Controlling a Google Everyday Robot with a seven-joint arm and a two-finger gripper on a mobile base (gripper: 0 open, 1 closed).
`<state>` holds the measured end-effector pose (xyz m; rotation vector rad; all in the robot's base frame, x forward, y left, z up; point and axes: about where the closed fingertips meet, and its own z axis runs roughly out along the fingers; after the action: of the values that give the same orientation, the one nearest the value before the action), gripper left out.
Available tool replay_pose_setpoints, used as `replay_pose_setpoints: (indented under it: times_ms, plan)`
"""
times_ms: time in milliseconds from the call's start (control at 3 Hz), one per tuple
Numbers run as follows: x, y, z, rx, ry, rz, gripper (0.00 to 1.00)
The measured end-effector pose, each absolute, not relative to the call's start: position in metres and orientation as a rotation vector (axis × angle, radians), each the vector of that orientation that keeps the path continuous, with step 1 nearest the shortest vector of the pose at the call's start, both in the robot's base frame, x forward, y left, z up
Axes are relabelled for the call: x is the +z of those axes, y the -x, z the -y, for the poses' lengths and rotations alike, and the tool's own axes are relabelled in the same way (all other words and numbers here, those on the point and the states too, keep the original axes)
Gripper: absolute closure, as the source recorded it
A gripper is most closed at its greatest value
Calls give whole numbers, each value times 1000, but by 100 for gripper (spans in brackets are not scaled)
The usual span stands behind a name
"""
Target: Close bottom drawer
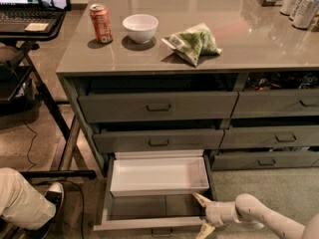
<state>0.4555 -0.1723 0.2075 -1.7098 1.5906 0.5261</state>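
Your white claw (pixel 202 214) stood spread wide, empty, its fingers straddling the front panel of the wide dark-grey bottom drawer (pixel 149 208) at its right corner.

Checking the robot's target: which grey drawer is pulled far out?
The bottom drawer on the left, the one holding a white tray; the other drawers sit almost shut. The gripper is by its right front corner.

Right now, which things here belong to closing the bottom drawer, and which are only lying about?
Job: bottom drawer, pulled out; white tray inside it; claw, open, at the drawer's right front corner.
Lying about: soda can, white bowl, green bag on the countertop; laptop.
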Motion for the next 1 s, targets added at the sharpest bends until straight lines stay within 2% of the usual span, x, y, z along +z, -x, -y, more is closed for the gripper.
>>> replay_pose_setpoints:
  times_ms: [333,1000]
  plan:
    - [197,-468,167,528,1711,-1532,0]
    - [193,-474,164,529,1705,-1480,43]
